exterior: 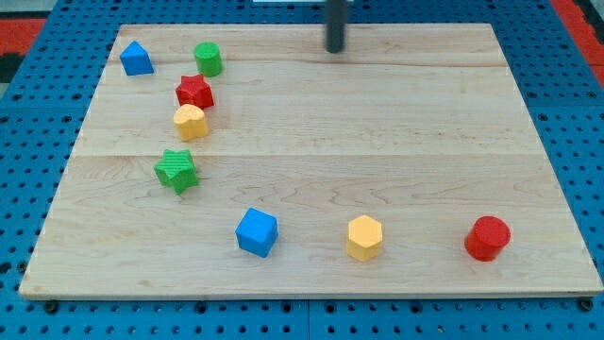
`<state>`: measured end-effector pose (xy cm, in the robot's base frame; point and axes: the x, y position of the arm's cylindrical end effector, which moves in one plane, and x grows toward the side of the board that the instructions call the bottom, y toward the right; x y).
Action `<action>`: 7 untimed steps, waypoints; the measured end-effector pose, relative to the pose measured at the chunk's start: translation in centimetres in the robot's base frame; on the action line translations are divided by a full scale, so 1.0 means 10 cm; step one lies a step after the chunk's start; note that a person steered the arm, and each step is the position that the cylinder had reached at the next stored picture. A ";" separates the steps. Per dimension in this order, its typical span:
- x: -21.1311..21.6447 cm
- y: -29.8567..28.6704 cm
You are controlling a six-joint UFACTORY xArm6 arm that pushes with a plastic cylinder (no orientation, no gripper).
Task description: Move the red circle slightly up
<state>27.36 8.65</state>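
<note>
My tip (335, 48) stands at the far edge of the table (396, 142), a little right of the middle, a straight dark rod coming down from above with its lower end on the wood. There are fingers on this arm, but nothing is clenched or grasped; the rod touches no block and is well apart from all of them.

The closest blocks to it lie off to the left, in the far left corner. A green cylinder (209, 59) sits nearest, with a blue block (136, 59), peaked like a little house, further left by the table's edge. Just nearer than the cylinder is a red star (194, 92), and touching or almost touching its near side is a yellow block (191, 122). Nearer again, and slightly left, a green star (176, 171) lies alone.

Along the near side runs a loose row of three. A blue cube (257, 232) is left of centre, a yellow hexagon (364, 237) lies to its right, and the red circle (487, 238) sits furthest right, near the near right corner. That red circle is the block farthest from my tip, diagonally across the table.

The table is pale wood in planks, resting on a blue pegboard (576, 113). I can read no writing, brand or label anywhere.
</note>
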 end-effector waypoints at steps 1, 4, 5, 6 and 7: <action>0.94 0.89; 3.14 2.17; 3.20 1.71; 3.09 1.30; 2.79 0.79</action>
<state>55.27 16.60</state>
